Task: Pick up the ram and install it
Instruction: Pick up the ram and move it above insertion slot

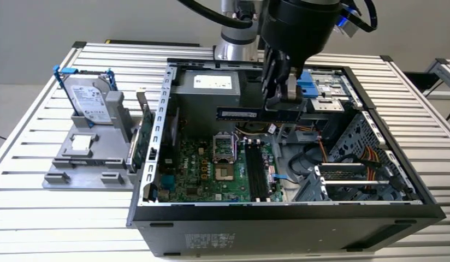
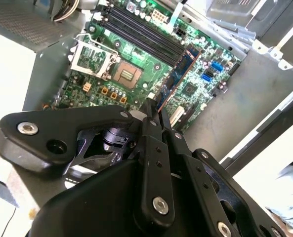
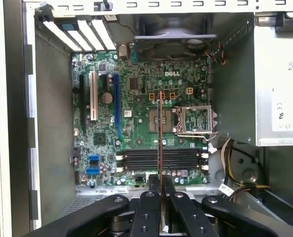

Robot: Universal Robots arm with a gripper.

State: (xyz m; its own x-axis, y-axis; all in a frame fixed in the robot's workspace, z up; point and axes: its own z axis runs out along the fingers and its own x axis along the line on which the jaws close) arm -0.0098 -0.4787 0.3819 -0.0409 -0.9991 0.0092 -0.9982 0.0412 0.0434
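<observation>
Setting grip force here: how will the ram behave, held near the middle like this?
The ram looks stiff: it juts straight from the gripper without sagging. So thin, it is probably light. Gripped near the middle, it may pivot if pushed; the bare board seems fragile.

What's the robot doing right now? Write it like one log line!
jaws: shut on ram | ram: held over motherboard | memory slots: empty

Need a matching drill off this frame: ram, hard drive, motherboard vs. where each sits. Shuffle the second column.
1. ram
2. hard drive
3. motherboard

A. upright in the grey stand, outside the case
B. flat on the case floor
C. gripped by the end effector, above the case

Pairs: 1-C, 2-A, 3-B
</observation>
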